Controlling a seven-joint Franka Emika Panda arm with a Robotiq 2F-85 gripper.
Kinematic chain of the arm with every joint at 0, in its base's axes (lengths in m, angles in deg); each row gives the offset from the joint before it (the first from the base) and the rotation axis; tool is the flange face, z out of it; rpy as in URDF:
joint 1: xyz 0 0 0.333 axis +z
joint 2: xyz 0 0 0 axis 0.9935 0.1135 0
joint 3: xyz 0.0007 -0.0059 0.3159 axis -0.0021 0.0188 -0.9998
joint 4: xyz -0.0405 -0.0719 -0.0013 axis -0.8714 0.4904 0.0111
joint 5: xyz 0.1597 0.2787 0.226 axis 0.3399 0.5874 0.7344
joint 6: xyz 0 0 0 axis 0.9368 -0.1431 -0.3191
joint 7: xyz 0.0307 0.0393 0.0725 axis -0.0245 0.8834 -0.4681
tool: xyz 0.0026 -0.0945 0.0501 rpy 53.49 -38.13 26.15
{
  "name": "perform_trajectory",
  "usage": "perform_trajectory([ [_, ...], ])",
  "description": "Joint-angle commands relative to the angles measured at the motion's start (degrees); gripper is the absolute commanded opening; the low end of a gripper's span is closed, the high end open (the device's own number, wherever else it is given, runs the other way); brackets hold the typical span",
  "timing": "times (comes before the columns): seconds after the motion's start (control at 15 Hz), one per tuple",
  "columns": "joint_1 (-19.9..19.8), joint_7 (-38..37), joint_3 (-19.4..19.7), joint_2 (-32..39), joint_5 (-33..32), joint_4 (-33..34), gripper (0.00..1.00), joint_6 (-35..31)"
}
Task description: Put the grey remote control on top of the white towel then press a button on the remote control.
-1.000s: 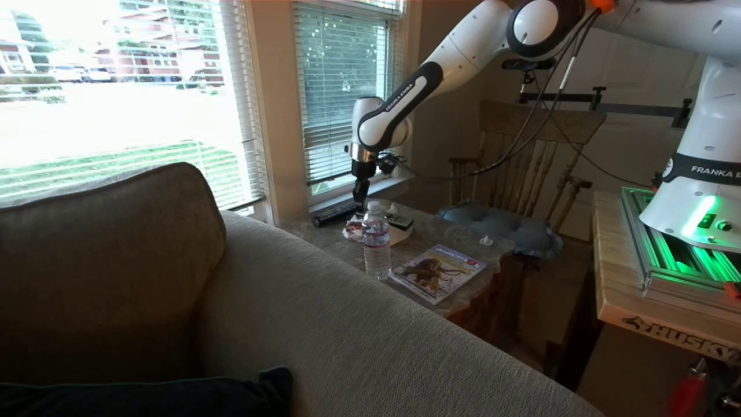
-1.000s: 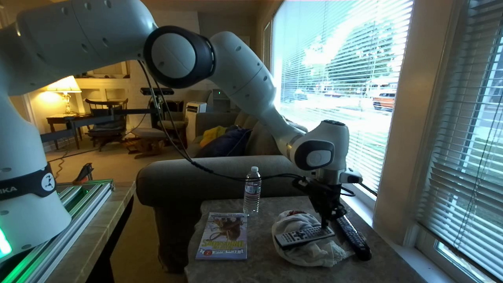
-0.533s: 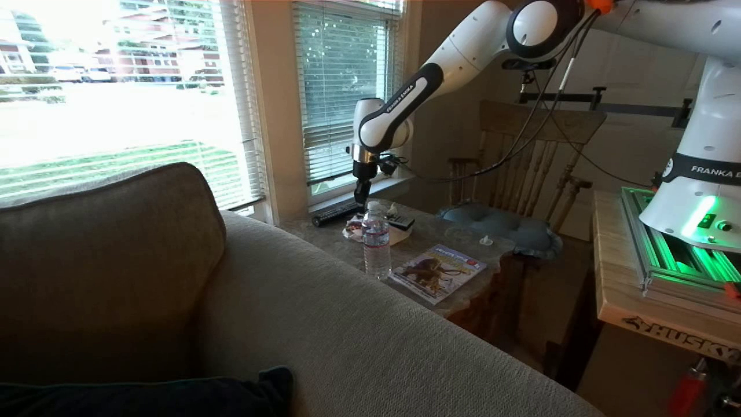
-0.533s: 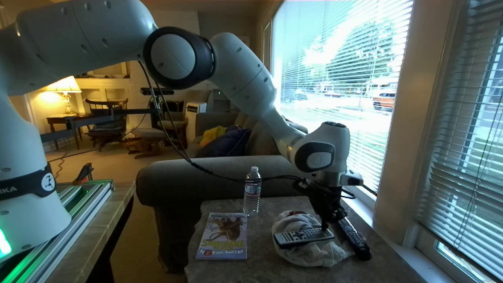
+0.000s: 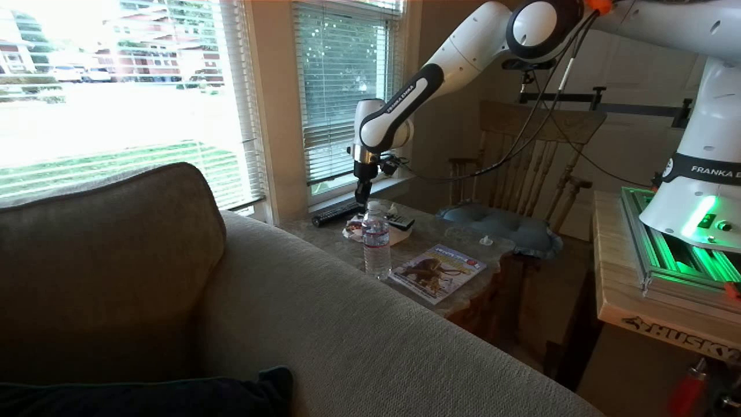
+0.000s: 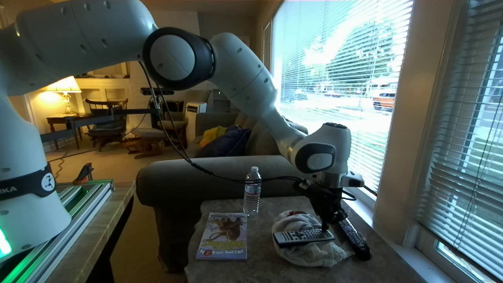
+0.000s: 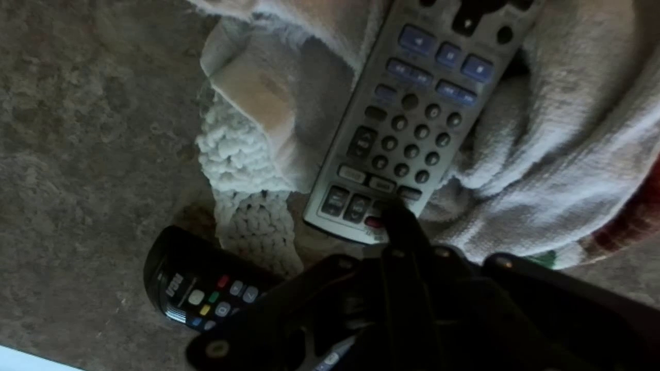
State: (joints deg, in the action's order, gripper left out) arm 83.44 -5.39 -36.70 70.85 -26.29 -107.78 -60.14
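Grey remote control (image 7: 415, 116): long, slim, pale face, dark underside; blue keys (image 7: 477, 68), round number keys (image 7: 411, 151), red button (image 7: 373, 222) near one end.
Remote pose: face up, laid across the white towel (image 7: 562, 103), cloth showing along both long sides.
Key state: cannot tell whether any is pressed in.
Towel look: bunched in loose folds; knit-textured strip (image 7: 240, 149) at one edge, red-and-green print (image 7: 637, 211) at another.
Towel position: on the mottled tabletop (image 7: 93, 154).
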Motion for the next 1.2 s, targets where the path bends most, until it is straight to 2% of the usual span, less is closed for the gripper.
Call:
perform_trajectory([
  [0.0, -0.66, -1.25, -1.05, 1.93, -1.62, 2.4, 0.0, 0.36],
  [0.6, -0.42, -1.59, -1.03, 1.19, -1.76, 2.07, 0.0, 0.7],
  [1.13, 2.19, -0.85, -0.47, -5.09, -0.35, -1.82, 0.0, 0.12],
])
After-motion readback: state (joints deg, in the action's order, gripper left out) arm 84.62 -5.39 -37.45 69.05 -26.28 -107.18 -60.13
